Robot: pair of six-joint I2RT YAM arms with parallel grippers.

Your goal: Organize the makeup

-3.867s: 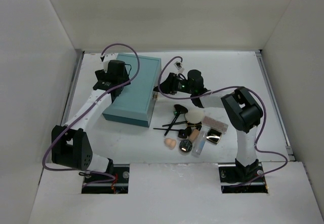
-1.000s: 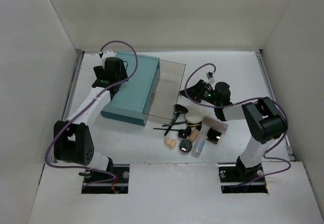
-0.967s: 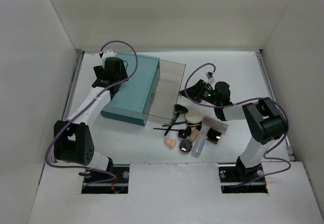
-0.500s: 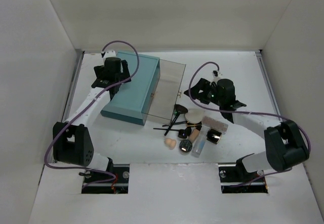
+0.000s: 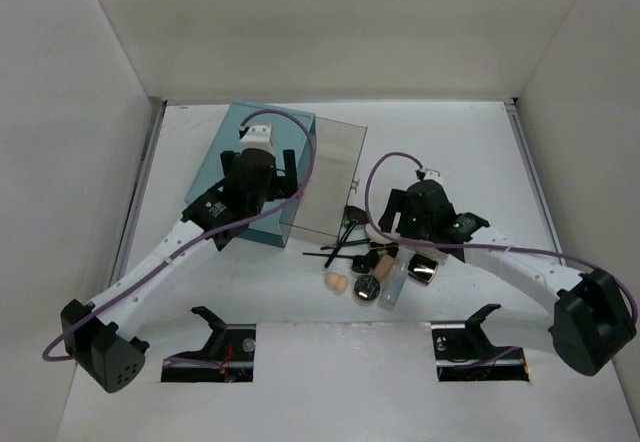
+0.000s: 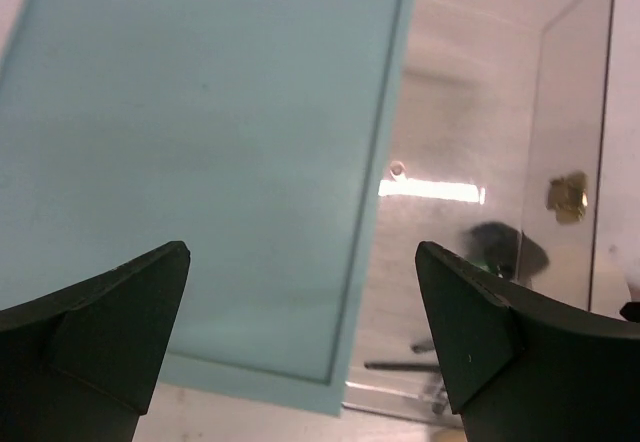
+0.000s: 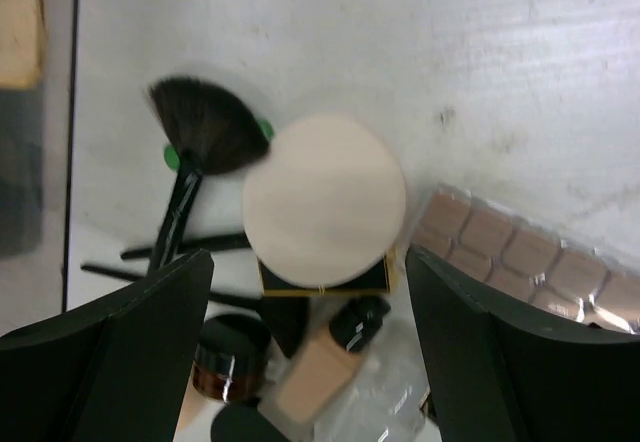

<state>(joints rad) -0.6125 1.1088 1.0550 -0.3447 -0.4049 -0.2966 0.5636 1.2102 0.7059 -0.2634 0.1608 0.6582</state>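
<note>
teal box (image 5: 232, 127) sits on the white table (image 5: 460, 137). its clear lid (image 5: 336, 177) stands open off the box's right edge, tilt angle hard to tell. small gold latch (image 6: 567, 194) is on the lid edge farthest from the box. plain white walls (image 5: 330, 32) run behind the box and on both sides.
</note>
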